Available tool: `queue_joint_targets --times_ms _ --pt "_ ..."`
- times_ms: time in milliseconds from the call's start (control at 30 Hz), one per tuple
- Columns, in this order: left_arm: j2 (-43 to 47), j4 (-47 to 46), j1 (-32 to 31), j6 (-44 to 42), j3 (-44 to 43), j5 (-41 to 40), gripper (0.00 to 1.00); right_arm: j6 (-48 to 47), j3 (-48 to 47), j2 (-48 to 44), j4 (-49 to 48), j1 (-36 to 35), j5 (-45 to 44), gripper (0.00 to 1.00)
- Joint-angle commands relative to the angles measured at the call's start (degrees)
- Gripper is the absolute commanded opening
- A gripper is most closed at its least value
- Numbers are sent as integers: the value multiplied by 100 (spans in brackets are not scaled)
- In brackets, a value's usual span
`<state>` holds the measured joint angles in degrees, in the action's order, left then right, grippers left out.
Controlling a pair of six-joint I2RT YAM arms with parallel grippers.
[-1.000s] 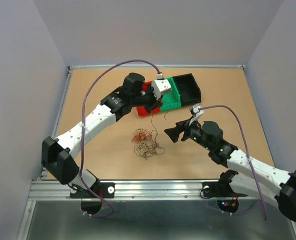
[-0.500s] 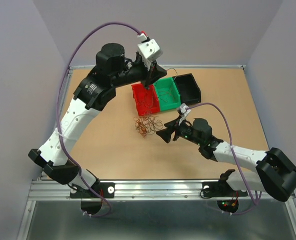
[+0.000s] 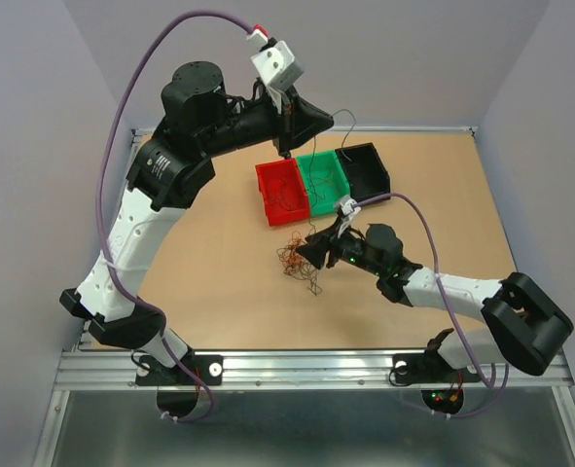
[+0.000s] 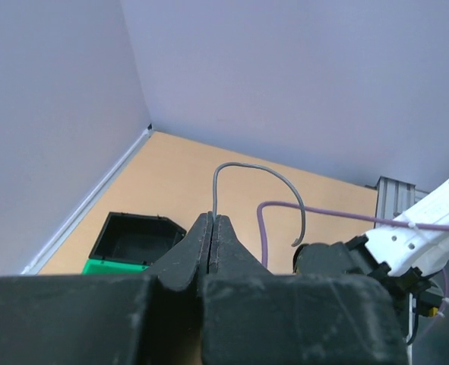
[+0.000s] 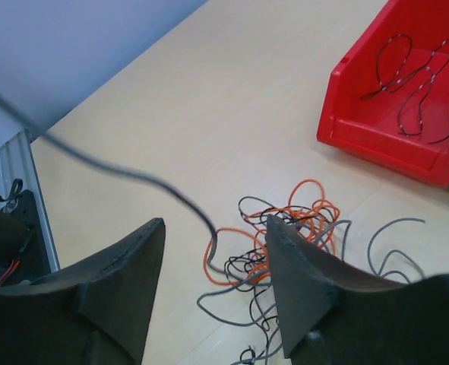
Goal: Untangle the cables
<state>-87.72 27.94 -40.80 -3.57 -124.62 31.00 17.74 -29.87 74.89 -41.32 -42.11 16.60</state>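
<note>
cables partly hidden behind right gripper

The left arm is seen reared high above the table, bent at the elbow, with the forearm carried out roughly level toward the right. The left gripper is found pressed together, finger against finger, and a thin grey cable is pinched at the tips. The right arm is stretched long and low toward the left, the wrist kept well above the surface. The right gripper is pointed left and roughly level, and its jaws are set apart, with a clear gap left between the fingers
</note>
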Motion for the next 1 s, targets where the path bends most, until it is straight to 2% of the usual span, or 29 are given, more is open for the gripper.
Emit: queue_joint_targets --times_ms 0,33,67,100,167,200,300,433,567,667,700,800,967 --pt "-8 -228 -25 234 -607 72 0 -60 -309 183 -385 -78 28 48" --pt "-8 -272 -25 243 -634 107 0 -34 -292 184 -386 -78 -86 37" --pt "9 -307 -25 261 -651 90 0 -16 -257 149 -394 -78 -156 20" --pt "70 -351 -25 261 -634 12 0 -7 -178 18 -394 -78 -218 16" --pt "150 -421 -25 139 -564 -383 0 45 -64 -202 -394 -78 -184 14" --pt "229 -482 -25 85 -424 -802 0 107 7 -351 -386 -87 -192 13" --pt "308 -588 -7 -160 -29 -1210 0 230 244 -993 -324 -78 -184 1" --pt "221 -632 185 -354 428 -1501 0 274 43 -1740 595 -87 53 1" --pt "194 -1000 616 -319 1210 -1132 0 292 -256 -2452 1178 -87 230 0" --pt "422 -1623 853 -293 2237 -764 0 300 -590 -2909 1696 -87 -366 1" --pt "640 -2008 880 -284 2858 -667 0 292 -756 -3015 1941 -87 -777 1" --pt "1036 -2668 898 -153 3966 -132 0 143 -1003 -2876 2215 -78 -957 1" --pt "1152 -2935 907 -161 4762 476 0 54 -1047 -2200 2172 -87 -1035 0"
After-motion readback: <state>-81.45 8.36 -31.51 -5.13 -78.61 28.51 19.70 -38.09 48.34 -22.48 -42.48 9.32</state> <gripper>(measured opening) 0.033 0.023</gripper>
